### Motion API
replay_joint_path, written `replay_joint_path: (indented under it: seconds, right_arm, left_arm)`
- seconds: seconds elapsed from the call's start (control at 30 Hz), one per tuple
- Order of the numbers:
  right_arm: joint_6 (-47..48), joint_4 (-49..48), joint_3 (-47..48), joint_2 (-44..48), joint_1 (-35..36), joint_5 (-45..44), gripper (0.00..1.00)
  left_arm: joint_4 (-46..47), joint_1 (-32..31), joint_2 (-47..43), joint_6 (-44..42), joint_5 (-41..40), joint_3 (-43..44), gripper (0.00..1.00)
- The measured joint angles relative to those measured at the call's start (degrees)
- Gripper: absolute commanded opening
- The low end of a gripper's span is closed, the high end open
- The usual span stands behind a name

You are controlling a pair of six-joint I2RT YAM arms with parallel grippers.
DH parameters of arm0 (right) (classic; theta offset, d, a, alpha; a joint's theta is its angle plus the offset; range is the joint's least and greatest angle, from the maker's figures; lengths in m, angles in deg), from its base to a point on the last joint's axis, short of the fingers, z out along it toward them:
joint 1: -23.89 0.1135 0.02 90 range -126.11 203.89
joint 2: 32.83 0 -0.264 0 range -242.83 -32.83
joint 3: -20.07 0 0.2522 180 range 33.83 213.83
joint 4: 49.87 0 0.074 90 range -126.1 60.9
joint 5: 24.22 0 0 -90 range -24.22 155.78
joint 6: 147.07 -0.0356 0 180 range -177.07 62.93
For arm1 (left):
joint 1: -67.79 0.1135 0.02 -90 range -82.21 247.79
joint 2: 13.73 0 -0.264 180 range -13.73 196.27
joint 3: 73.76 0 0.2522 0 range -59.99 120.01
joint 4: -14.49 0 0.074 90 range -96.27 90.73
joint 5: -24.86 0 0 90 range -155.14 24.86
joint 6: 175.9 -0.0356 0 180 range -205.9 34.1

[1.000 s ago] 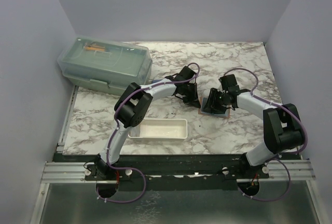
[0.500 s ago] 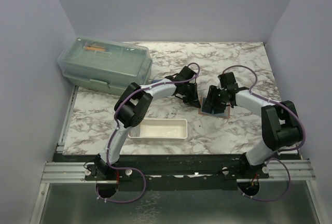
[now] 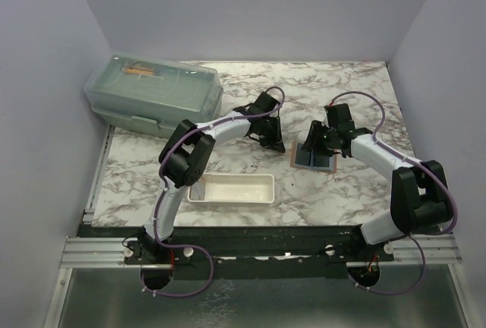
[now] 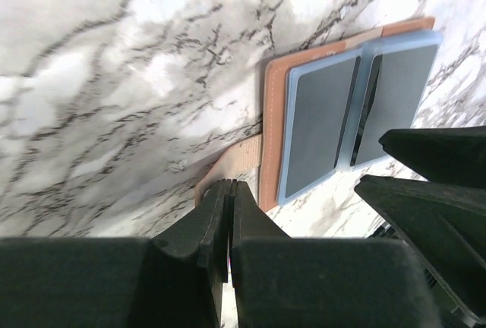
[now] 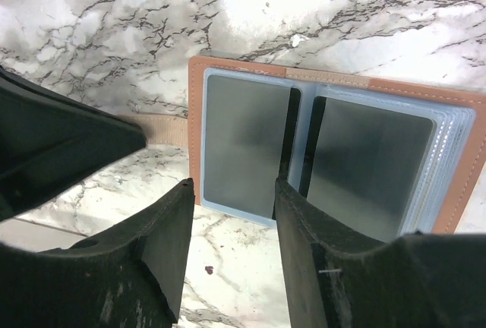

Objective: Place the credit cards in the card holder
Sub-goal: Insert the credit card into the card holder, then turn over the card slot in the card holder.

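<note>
Plainly, the small tan-brown leather card holder (image 5: 196, 130) lies opened flat on the marble tabletop (image 3: 357, 93), directly beyond and partly beneath the right arm's fingers (image 5: 231, 191). These are spread apart with nothing between them. The left arm's fingers (image 4: 225, 187) are pressed together and hold nothing. Their tip sits just short of the holder's tan strap tab (image 4: 231, 162), with the holder itself ahead and to their right.

Two thin blue-grey rectangular panels are framed by pale blue plastic, one on each half of the holder. I cannot tell whether either is a credit card or just part of the holder's own plastic sleeves, nor whether any card is pushed fully home.

The main risk is the holder shifting. Nothing pins it, so if the right fingers come down on a sleeve lip, the whole holder could skate across the smooth tabletop. A sleeve could also buckle.

The stacked sleeves under the right fingers fan slightly at the far edge, so a closing finger might catch several layers rather than one. The left fingers are close enough to the strap that a small advance could nudge it and turn the holder out of line with the right fingers. The two sets of fingers are also near each other, so any move inward by both risks contact.
</note>
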Motion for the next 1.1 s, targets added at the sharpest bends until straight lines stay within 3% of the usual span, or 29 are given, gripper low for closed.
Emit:
replay_joint_path:
  seconds: [0.1, 0.27, 0.5, 1.1]
  right_arm:
    - [-0.1, 0.0, -0.1, 0.1, 0.0, 0.1, 0.35]
    - [-0.5, -0.2, -0.4, -1.1, 0.0, 0.1, 0.28]
    - [-0.4, -0.4, -1.1, -3.9, 0.0, -0.6, 0.11]
    - [-2.5, -1.9, -2.4, -5.0, 0.0, -3.7, 0.04]
  left_arm:
    - [-0.2, 0.9, -0.9, 0.0, 0.0, 0.0, 0.11]
    - [-0.1, 1.3, -1.2, 0.7, 1.9, 0.0, 0.2]
    - [1.7, 0.5, -1.2, 3.0, 5.4, 0.2, 0.22]
    - [4.0, -1.7, 1.4, 5.2, 6.6, 2.5, 0.38]
